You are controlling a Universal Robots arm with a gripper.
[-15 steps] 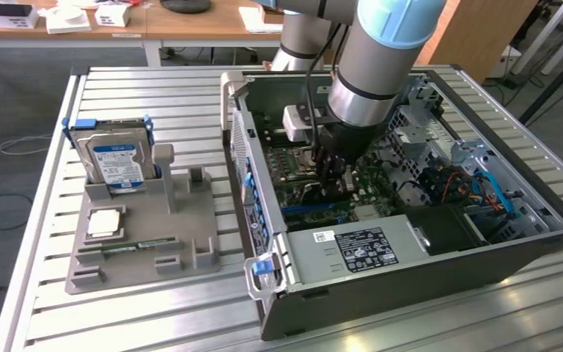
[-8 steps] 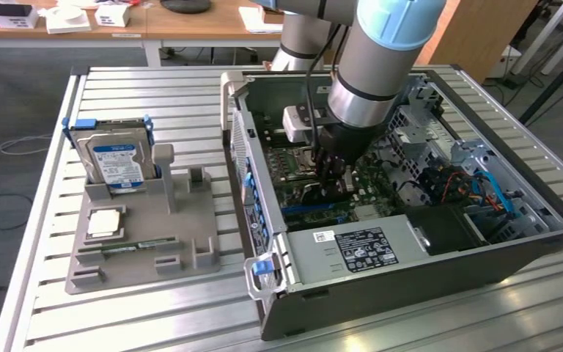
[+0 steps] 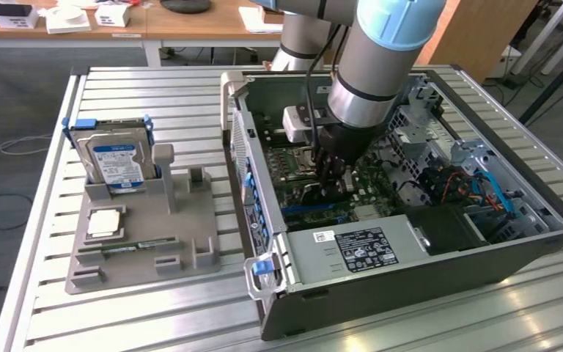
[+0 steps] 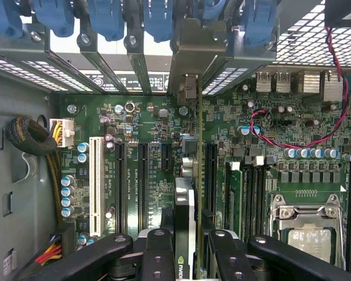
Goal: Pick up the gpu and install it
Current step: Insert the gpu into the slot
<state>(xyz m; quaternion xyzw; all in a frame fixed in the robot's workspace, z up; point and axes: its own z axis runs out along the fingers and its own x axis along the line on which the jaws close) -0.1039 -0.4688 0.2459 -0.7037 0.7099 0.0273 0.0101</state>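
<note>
inside the open dark grey metal computer case, our black jointed hand is clamped on the gpu, a thin flat black expansion card with a silver metal bracket at one end. its black fingers sit one against each face.

the card stands on edge directly beneath the hand. its long axis runs from the hand towards the case's rear wall, where the row of blue plastic latches sits. the bracket end reaches the slotted rear openings. it lies parallel to the long black expansion slots on the green motherboard, and we judge it lined up over one of them. we cannot tell whether its lower edge has entered the slot.

room is tight. a white slot and more black slots lie to one side. on the other side are memory sockets, a metal processor frame and a loose red and black wire.

the case rests on a slatted silver metal worktop. well apart, towards the exterior view's left, a grey plastic fixture carries a silver hard drive with a blue and white label.
</note>
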